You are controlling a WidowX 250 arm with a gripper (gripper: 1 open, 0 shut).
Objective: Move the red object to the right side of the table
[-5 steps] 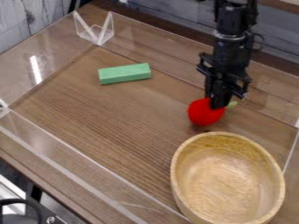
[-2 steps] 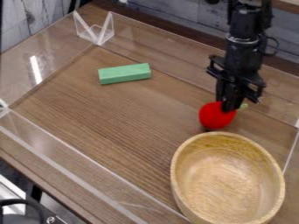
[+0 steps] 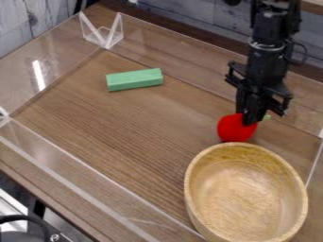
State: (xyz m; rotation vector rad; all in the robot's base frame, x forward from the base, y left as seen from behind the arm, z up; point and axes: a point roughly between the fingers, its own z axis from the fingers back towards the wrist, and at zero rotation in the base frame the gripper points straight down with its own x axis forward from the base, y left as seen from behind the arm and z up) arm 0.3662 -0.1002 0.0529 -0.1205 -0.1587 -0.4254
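Gripping red toy fruit (image 3: 236, 128), nearly closed.

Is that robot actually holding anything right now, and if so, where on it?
It seems so: the gripper appears to hold the small red toy fruit near its top, though the exact contact is hard to see.

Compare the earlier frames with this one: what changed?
The gripper and red toy fruit shifted slightly right and toward the wooden bowl. No grasp or release shows. The bowl and green block stayed put.
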